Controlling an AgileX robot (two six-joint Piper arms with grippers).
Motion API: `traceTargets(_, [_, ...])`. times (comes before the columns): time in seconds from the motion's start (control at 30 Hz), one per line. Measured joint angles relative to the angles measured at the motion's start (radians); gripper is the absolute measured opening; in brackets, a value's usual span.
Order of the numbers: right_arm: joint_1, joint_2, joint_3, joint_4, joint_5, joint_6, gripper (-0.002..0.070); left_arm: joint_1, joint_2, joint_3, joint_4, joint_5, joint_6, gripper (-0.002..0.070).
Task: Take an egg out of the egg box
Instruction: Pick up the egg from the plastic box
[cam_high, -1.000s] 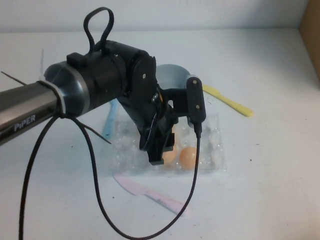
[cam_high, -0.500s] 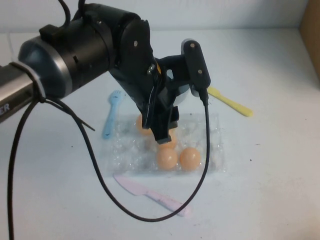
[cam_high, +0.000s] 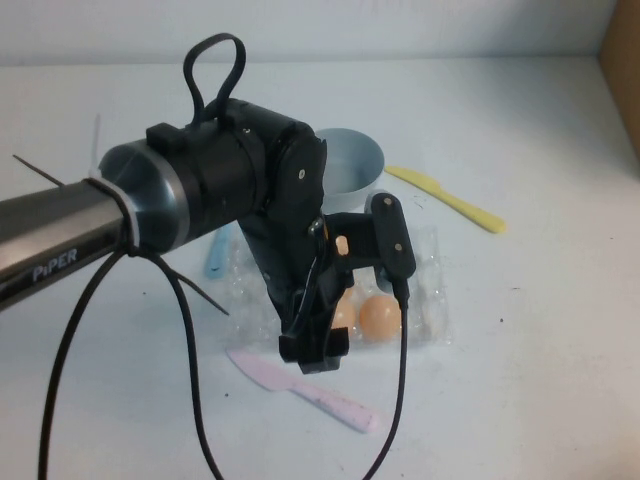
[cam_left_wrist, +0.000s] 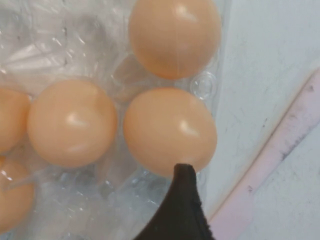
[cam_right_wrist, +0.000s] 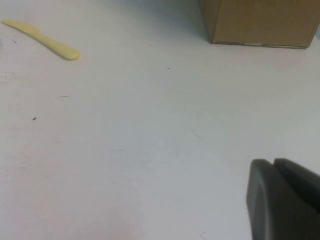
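Nearest the robot, a pink knife (cam_high: 305, 390) lies on the tabletop at 6 o'clock from the egg box (cam_high: 430, 300). The left gripper (cam_high: 315, 352) hangs over the box's near edge. The pictures do not show whether it is spread or closed.

In the left wrist view its dark tip touches the rim of the egg (cam_left_wrist: 170, 131), which sits in a cup at that near edge. Another egg (cam_left_wrist: 72, 122) sits close beside it. The likeliest trouble is a glancing contact. The egg is smooth and round, so an off-centre squeeze could make it squirt out and roll over the edge towards the knife. The thin plastic box looks light, so it may lift or slide with the egg. A neighbouring egg could also get nudged.

Further out are a blue utensil (cam_high: 215, 255) at 9 o'clock, a bowl (cam_high: 350, 160) at 12 and a yellow knife (cam_high: 450, 198) at 2.

The right gripper (cam_right_wrist: 275, 167) is pressed together and empty, over bare tabletop well away.
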Motion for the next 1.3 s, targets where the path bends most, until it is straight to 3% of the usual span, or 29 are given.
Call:
traceTargets(0.33, [0.000,0.000,0.000,0.000,0.000,0.000,-0.0017,-0.010,-0.013,0.070,0.062,-0.176,0.005,0.0572])
traceTargets(0.73, [0.000,0.000,0.000,0.000,0.000,0.000,-0.0017,-0.010,-0.013,0.135,0.085,-0.277,0.006,0.0476])
traceTargets(1.3, [0.000,0.000,0.000,0.000,0.000,0.000,-0.0017,-0.010,-0.013,0.135,0.083,-0.351,0.038,0.0467])
